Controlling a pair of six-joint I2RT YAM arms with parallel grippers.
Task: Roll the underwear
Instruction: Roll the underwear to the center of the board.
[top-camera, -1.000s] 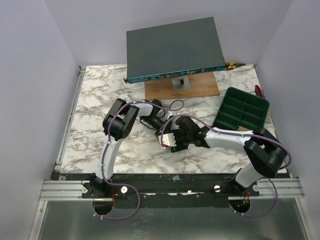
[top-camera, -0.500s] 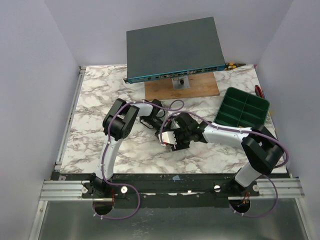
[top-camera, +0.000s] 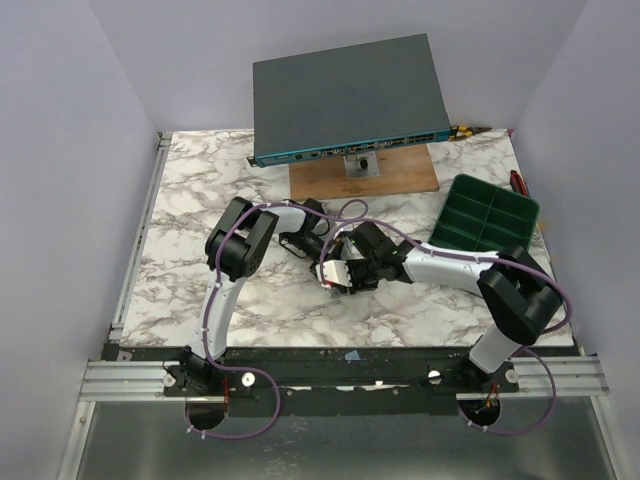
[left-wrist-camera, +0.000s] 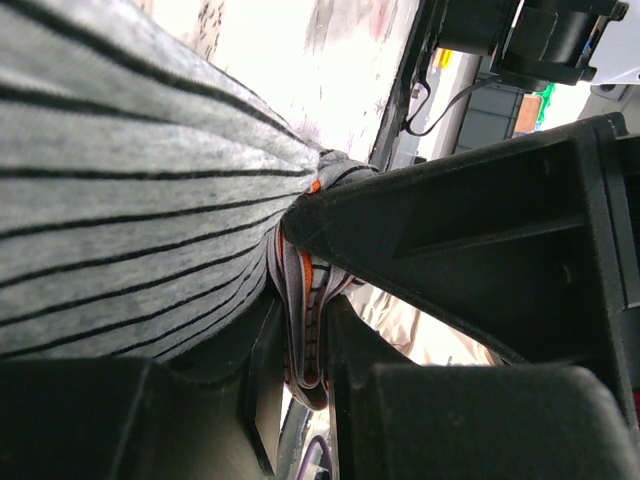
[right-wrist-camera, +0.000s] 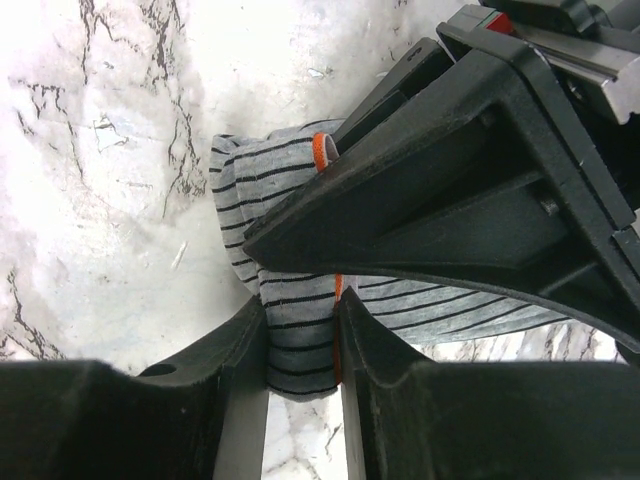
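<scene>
Two grips on the underwear (right-wrist-camera: 240, 200): left pincer (left-wrist-camera: 300, 350) clamps its orange-trimmed fold; right pincer (right-wrist-camera: 300, 345) clamps the bunched end.

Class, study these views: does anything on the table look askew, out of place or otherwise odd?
The network switch sits propped at a tilt above the wooden board, an odd thing to find beside laundry. Otherwise, the striped underwear is bunched, pinched by the left gripper and the right gripper.
</scene>
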